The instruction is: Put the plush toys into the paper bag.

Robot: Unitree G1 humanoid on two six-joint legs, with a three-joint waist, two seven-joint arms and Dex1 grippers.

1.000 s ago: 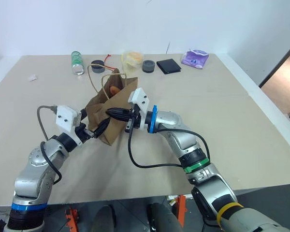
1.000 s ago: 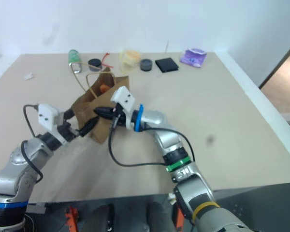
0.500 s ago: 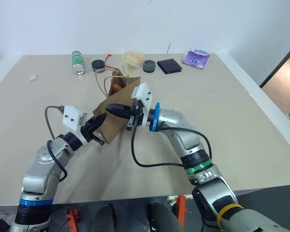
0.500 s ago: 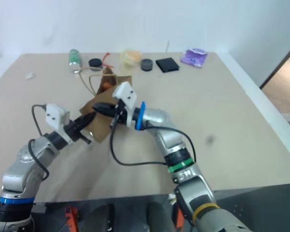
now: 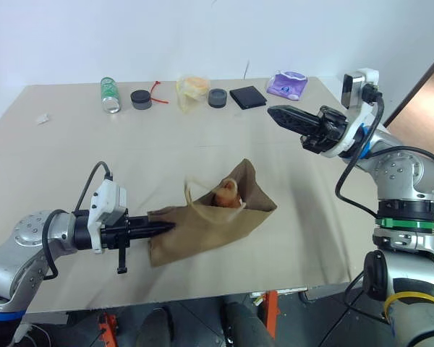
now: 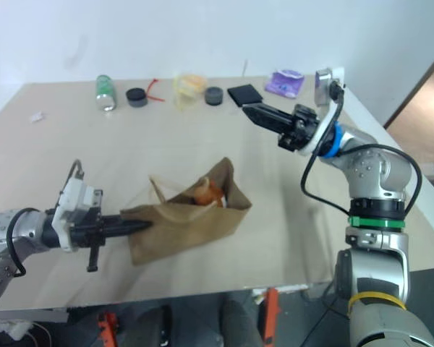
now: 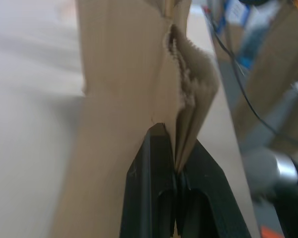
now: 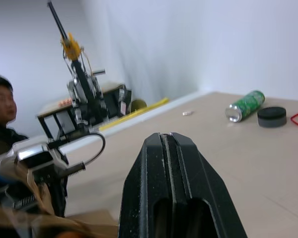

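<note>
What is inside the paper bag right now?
The paper bag lies on its side on the table. At its open mouth sits a brown plush toy with a pale patch. The paper covers everything deeper inside, so a second toy cannot be confirmed.

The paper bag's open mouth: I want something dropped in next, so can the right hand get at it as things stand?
Probably yes. The right hand is shut on nothing, above bare table, and the paper bag, which the left hand pinches, opens toward it.
</note>
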